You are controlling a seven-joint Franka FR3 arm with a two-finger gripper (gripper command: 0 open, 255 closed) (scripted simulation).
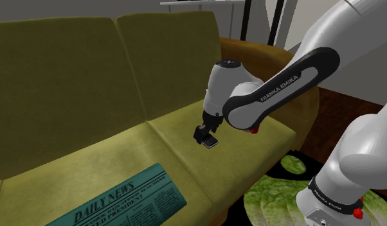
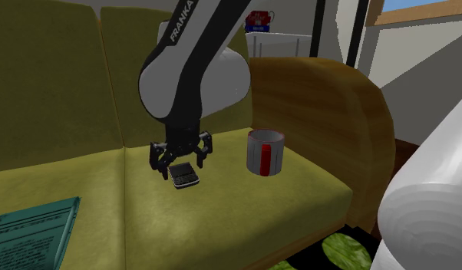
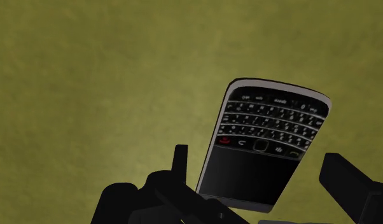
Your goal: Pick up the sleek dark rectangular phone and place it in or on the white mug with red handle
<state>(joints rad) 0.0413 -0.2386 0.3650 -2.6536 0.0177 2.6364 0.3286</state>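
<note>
The all-black two-finger gripper (image 2: pixel 179 165) is held low over the seat of the olive-green fabric sofa (image 2: pixel 61 92). Its fingers (image 3: pixel 179 162) are spread apart, wider than the dark rectangular phone with a small keyboard (image 3: pixel 263 146), which is seen between and just below them. A gap is left between the phone and one finger, so the phone is not clamped. The phone seems to lie on the seat cushion, a little tilted. The white mug with a red handle (image 2: pixel 277 152) is placed upright on the same cushion, near the phone but apart from it, beside the brown wooden sofa arm (image 2: pixel 329 107). A teal folded newspaper (image 1: pixel 128 199) is laid on the next cushion, well apart from the gripper.
</note>
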